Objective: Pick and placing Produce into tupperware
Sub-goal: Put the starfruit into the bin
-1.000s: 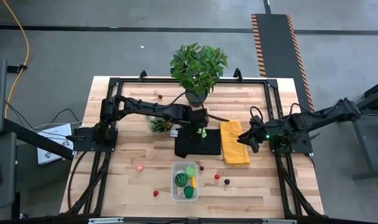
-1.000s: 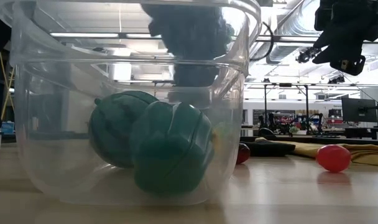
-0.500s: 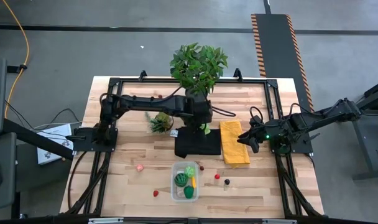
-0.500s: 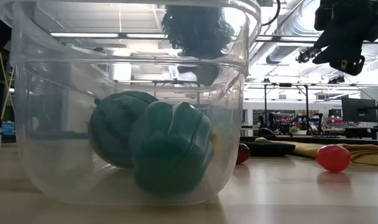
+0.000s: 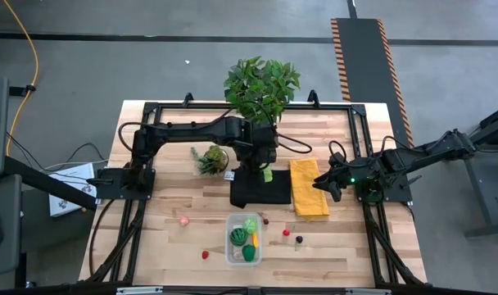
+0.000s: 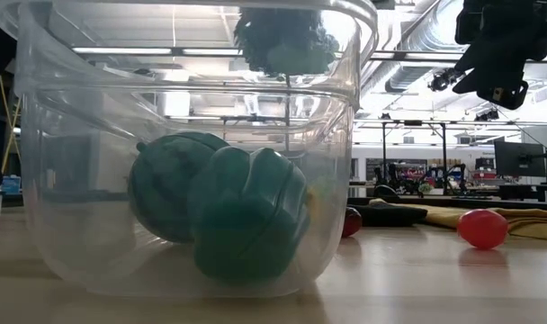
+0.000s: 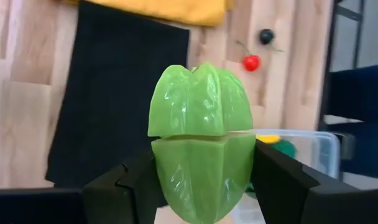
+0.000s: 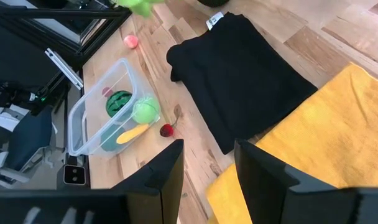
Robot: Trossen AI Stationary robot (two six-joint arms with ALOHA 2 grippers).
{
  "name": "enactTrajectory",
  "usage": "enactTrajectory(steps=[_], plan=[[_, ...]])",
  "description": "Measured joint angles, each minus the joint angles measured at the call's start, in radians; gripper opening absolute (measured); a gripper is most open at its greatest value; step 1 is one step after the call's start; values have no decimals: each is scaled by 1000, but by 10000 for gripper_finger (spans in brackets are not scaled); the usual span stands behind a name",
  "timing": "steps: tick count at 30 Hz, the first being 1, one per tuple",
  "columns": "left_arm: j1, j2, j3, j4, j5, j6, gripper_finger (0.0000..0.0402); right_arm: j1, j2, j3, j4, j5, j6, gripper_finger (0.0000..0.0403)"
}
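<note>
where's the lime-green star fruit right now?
The lime-green star fruit is clamped in the left gripper, held above the black cloth mid-table in the high view, beside the yellow cloth, not yet over the tupperware.

One tupperware (image 5: 243, 238), two cloths (image 5: 310, 188), two plants (image 5: 260, 85).

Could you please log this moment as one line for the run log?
left end effector: holds lime-green fruit above black cloth | right end effector: waits, empty, over yellow cloth | tupperware: partly filled
</note>
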Motion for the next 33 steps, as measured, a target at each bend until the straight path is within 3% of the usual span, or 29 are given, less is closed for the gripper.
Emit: enactTrajectory(steps=[7,13,17,28,33], plan=[[-19,0,88,-123,61,63,209,0,0,0,0,0,1,133],[-49,0,159,-241,66,92,195,0,0,0,1,0,4,133],[-75,-1,202,-302,63,93,206,0,0,0,1,1,4,133],[-176,-2,248,-373,57,89,194,-1,0,0,2,10,12,133],[-217,-2,248,-373,48,59,211,-1,0,0,3,12,19,133]])
